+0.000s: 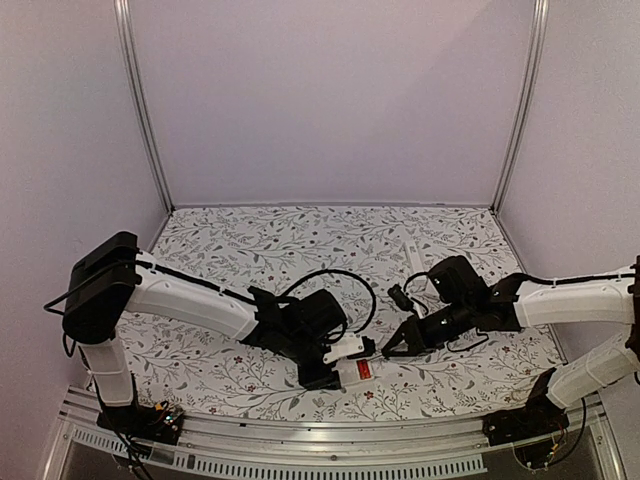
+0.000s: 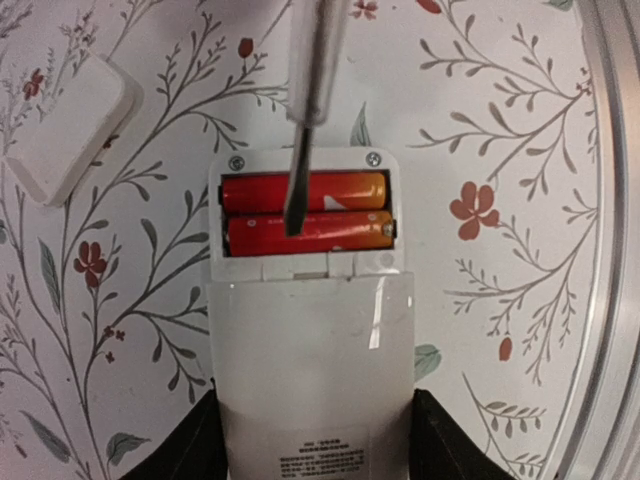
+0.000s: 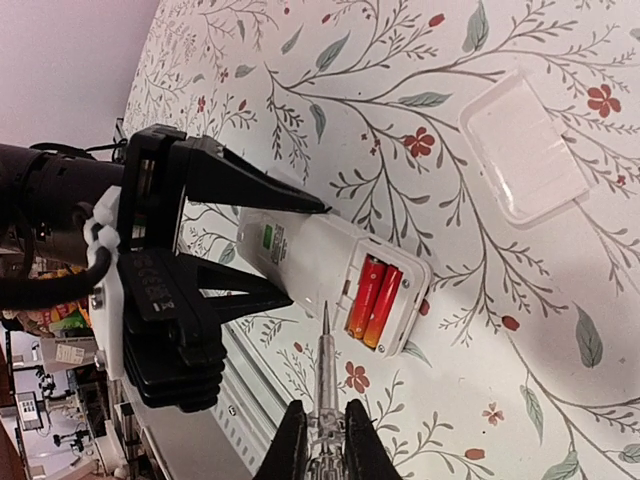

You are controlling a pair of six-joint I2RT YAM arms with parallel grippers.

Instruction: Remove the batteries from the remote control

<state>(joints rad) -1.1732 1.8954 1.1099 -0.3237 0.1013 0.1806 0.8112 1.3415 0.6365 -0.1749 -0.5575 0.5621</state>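
Left end effector [image 2: 315, 440] grips remote [image 2: 310, 340]; right end effector [image 3: 325, 440]: screwdriver [image 3: 326, 370] at batteries [image 2: 345, 232].

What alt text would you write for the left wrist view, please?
A white plastic remote control, held by the left hand, lies open, showing two red-orange cylindrical batteries. A thin metal screwdriver points at the lower one; a white rectangular cover lies upper left.

remote [image 2: 310, 360]: glossy white plastic | batteries [image 2: 350, 232]: shiny red-orange wrap | table [image 2: 500, 120]: matt floral print | screwdriver [image 2: 300, 170]: metal shaft, clear plastic handle
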